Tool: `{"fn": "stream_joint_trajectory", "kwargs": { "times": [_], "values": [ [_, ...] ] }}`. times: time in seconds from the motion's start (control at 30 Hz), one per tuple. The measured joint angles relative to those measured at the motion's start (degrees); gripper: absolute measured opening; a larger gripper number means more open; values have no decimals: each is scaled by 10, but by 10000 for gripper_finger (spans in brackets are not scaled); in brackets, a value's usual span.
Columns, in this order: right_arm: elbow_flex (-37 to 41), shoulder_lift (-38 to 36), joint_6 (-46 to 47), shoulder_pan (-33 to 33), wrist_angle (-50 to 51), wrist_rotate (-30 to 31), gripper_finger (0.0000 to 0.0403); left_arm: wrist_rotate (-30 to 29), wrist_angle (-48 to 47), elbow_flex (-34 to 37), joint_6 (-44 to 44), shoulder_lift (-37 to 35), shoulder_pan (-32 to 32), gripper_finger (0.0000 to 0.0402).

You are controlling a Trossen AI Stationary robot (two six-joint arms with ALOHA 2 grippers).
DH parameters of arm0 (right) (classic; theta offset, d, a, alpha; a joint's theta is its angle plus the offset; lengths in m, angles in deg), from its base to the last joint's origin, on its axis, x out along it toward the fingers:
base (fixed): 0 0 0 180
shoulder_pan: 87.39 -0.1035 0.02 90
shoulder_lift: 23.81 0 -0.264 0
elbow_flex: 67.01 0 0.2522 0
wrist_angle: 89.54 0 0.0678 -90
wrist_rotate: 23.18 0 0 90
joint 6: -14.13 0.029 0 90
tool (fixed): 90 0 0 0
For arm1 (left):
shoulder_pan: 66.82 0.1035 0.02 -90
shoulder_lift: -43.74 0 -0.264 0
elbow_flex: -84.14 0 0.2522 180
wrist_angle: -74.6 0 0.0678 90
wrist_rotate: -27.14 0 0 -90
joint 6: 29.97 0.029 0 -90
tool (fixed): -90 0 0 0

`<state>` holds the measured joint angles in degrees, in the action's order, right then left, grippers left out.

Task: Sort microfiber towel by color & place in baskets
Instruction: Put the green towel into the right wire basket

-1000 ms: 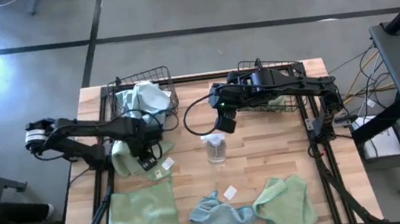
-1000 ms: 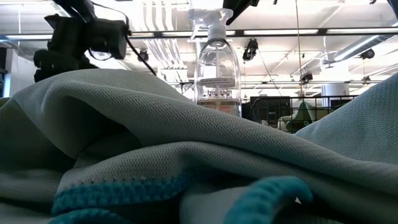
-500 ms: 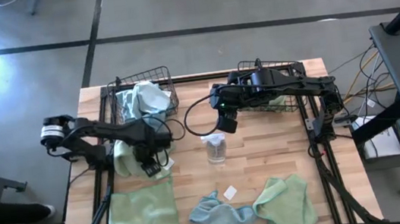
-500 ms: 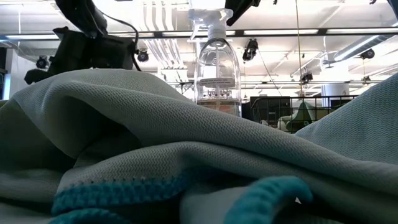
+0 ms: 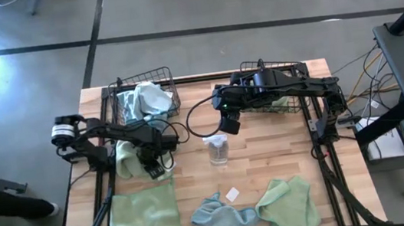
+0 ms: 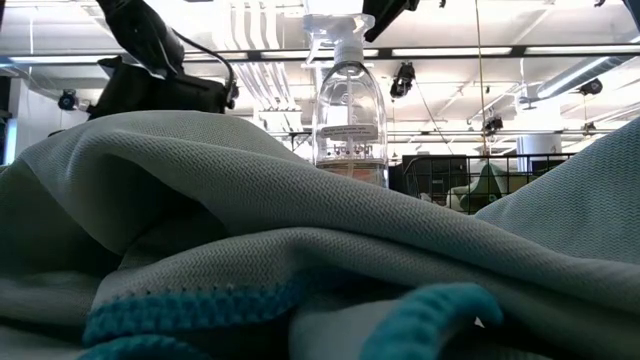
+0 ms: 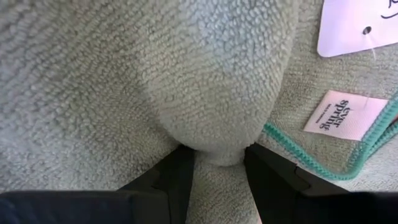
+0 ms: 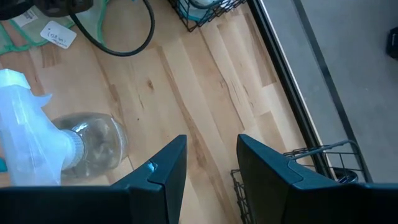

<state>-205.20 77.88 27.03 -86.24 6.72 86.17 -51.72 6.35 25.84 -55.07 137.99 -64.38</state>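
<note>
Left wrist view shows a fold of pale green towel (image 7: 211,93) between the two dark fingers (image 7: 177,180) of the left claw (image 5: 151,164), which is part open and not yet closed on the cloth, with two white tags (image 7: 339,114) lying just beside the fingers. From overhead, this green towel (image 5: 125,157) lies on the table under the left claw just in front of the left basket (image 5: 144,97). Over the last second the left arm's outer end has swung inward toward the surface (image 5: 194,176) while the claw itself has come down onto the cloth; in my judgement the arm is moving to grasp the cloth, and the drop into a basket is not yet made. The left basket holds a light blue towel and a whitish-blue one (image 5: 146,98) together. The right basket (image 5: 280,88) shows a green cloth at its near corner. Three towels remain loose at the near edge: a flat green one (image 5: 146,220), a crumpled blue one (image 5: 219,217) and a bunched green one (image 5: 287,204). The right claw (image 5: 228,122) hangs released, fingers apart, above bare wood near a clear spray bottle (image 5: 218,149).
</note>
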Motion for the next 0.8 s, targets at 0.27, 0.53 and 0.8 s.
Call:
{"fn": "stream_joint_trajectory", "kwargs": {
  "times": [0.27, 0.53, 0.8],
  "values": [
    [0, 0, 0, 0, 0, 0, 137, -11, 3, -30, 0, -4, 0, 101],
    [0, 0, 0, 0, 0, 0, 137, -11, -1, -55, 0, -4, -4, 40],
    [0, 0, -4, 0, 0, 0, 137, -9, -6, -64, 0, -5, -4, 2]
  ]
}}
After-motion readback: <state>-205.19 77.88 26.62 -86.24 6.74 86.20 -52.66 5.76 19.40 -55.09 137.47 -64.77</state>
